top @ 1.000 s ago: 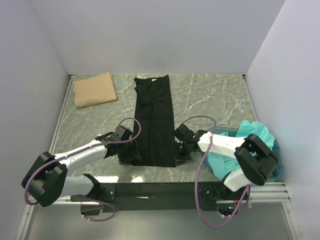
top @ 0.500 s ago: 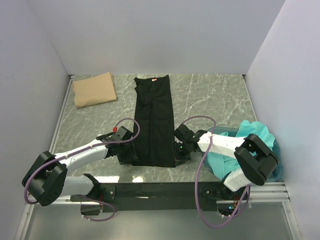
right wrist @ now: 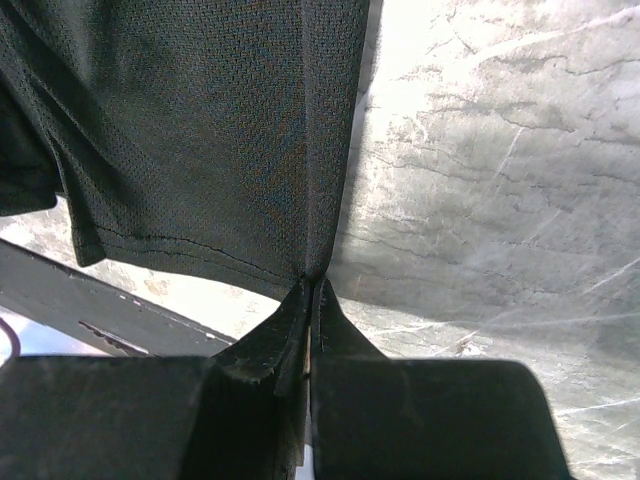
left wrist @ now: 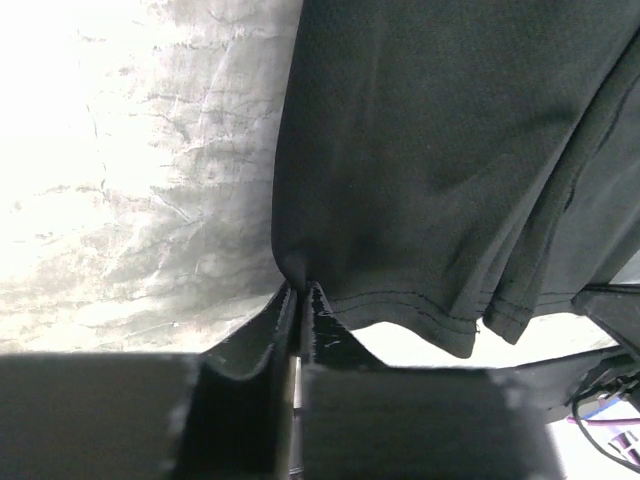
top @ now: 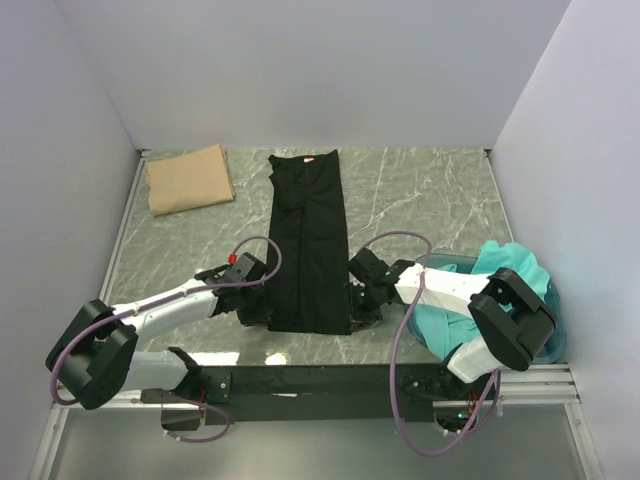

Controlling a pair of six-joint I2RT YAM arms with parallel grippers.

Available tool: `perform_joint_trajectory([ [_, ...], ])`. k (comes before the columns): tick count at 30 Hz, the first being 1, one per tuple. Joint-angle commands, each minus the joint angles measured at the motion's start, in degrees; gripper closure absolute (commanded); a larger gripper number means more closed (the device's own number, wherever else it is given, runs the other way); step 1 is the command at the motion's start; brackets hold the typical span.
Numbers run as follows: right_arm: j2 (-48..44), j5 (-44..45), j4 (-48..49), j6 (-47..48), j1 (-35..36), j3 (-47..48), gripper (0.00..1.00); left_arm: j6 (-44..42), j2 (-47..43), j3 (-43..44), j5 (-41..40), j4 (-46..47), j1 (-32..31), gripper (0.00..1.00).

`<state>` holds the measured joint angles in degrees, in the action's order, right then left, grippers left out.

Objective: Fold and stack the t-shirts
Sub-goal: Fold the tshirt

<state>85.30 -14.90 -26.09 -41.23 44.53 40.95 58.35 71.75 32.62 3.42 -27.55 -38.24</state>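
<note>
One shirt in hand: black short-sleeved cloth t-shirt (top: pixel 308 240), already narrowed to a long strip. It lies lengthwise down the middle of the grey marbled table (top: pixel 420 200), collar end far, hem end near the arm bases.
Left fingers (left wrist: pixel 262 335): clenched on the near-left hem corner, with cloth bunching into the pinch.
Right fingers (right wrist: pixel 280 330): clenched on the near-right corner, right at the side fold edge, hem stitching just beside.
Step (judged): lift the hem and carry it toward the collar for the crosswise fold.
Method: raise both corners level and together. Hold the spacing at strip width so the hem runs taut without stretching. Travel straight along the strip's long axis, lay the hem square on the far part, and let go only once the cloth rests flat.
Risk: both pinches sit at the very edge. The left wrist view shows several layers at the hem, and I cannot tell whether all are caught; a loose under-layer would drag and skew the fold.
Folded tan-brown cloth t-shirt (top: pixel 188 178): far-left corner, well apart; likely the stack site.
Teal-turquoise cloth shirts (top: pixel 505 265): heaped in the round translucent blue plastic tub (top: pixel 440 262), beside the right arm.
</note>
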Motion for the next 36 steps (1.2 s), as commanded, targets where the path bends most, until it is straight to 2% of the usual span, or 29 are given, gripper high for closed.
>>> perform_joint_trajectory([
  [1,-0.3,0.66,-1.16,0.98,0.64,0.01,1.0,0.63,0.33,-0.01,0.62,1.01,-0.35,0.97],
  [9,-4.7,3.81,-5.72,0.19,0.64,2.29,1.0,1.5,-2.84,3.06,-2.1,-2.24,-0.52,1.0],
  [16,-6.99,7.42,-9.07,-0.87,0.55,6.42,1.0,0.81,-0.21,9.11,-3.24,-3.65,-0.52,1.0],
  [24,-5.41,13.04,-11.27,0.8,-0.06,12.57,1.0,-2.0,4.01,17.12,-6.93,-6.55,-0.52,1.0],
  [36,2.94,14.1,-11.44,6.33,-4.8,22.68,1.0,-8.85,13.41,26.96,-11.85,-8.22,1.5,0.99],
])
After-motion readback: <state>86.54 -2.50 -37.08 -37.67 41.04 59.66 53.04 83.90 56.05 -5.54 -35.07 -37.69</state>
